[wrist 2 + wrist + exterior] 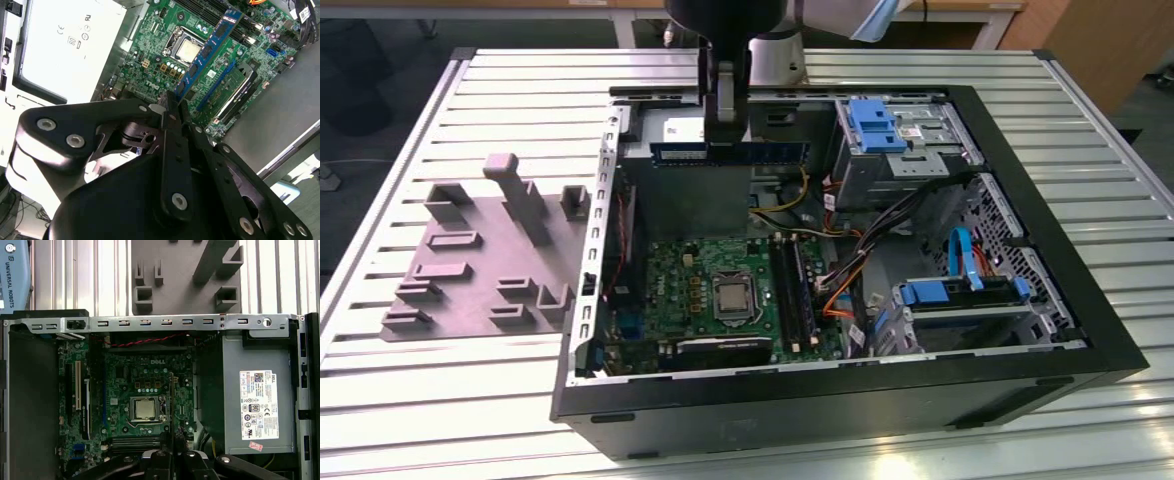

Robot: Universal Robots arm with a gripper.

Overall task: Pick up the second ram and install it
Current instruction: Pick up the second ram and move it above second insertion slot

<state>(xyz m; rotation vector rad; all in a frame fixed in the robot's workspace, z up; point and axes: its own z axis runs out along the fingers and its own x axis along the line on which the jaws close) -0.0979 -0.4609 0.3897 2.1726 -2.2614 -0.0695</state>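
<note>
The second ram (728, 152) is a thin blue stick held level above the back of the open computer case (854, 400). My gripper (724, 138) is shut on its upper edge. In the second wrist view the ram (207, 50) reaches out from between the fingertips of the gripper (172, 106) over the green motherboard (150, 60). In the first wrist view the ram (171, 405) shows edge-on above the gripper (172, 452). The black memory slots (790, 285) lie beside the processor socket (732, 299), well below the stick.
A grey plastic holder (480, 260) with upright posts lies on the slatted table at the exterior view's left. Inside the case are the power supply (255, 395), blue drive bays (878, 125) and loose cables (854, 250).
</note>
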